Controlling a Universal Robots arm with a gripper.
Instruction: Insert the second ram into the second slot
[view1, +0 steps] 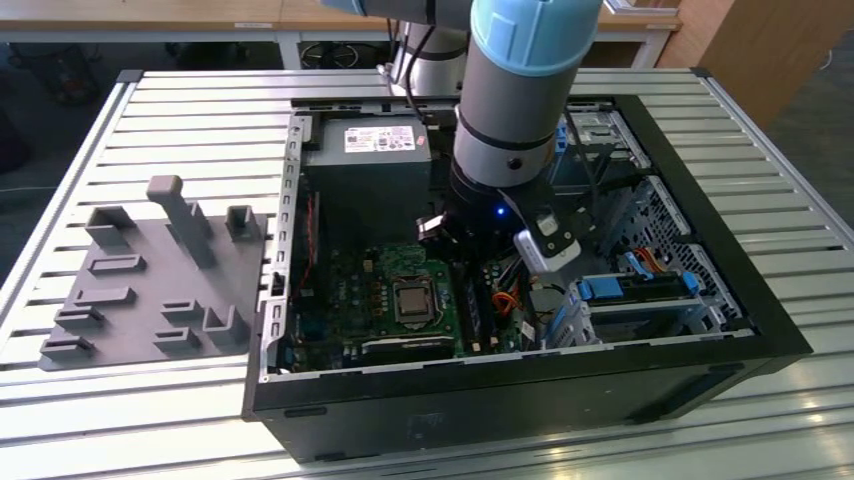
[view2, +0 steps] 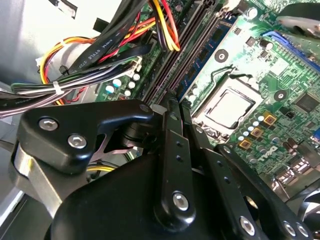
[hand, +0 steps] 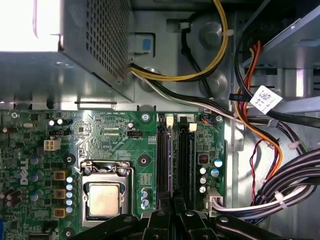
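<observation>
The one blue ram stick (view2: 207, 50) I can make out stands edge-on in the memory slots (hand: 182, 155), on the side nearest the processor socket (view2: 227, 107). Whether it is the second ram, I cannot tell. The dark slots beside it are too shadowed for me to see what they hold.

The hand (view2: 172, 102) looks closed, its tips meeting just above those slots. Nothing is pinched between them. In the first wrist view the hand (hand: 172, 202) is cut off by the frame edge, over the motherboard (hand: 115, 135).

In the exterior view the arm (view1: 514, 110) reaches down into the open case (view1: 534, 375) and hides one end of the slots. Bundled cables (hand: 280, 185) crowd the case wall. A grey fixture tray (view1: 147, 290) lies on the slatted surface (view1: 174, 110), at the exterior view's left.
</observation>
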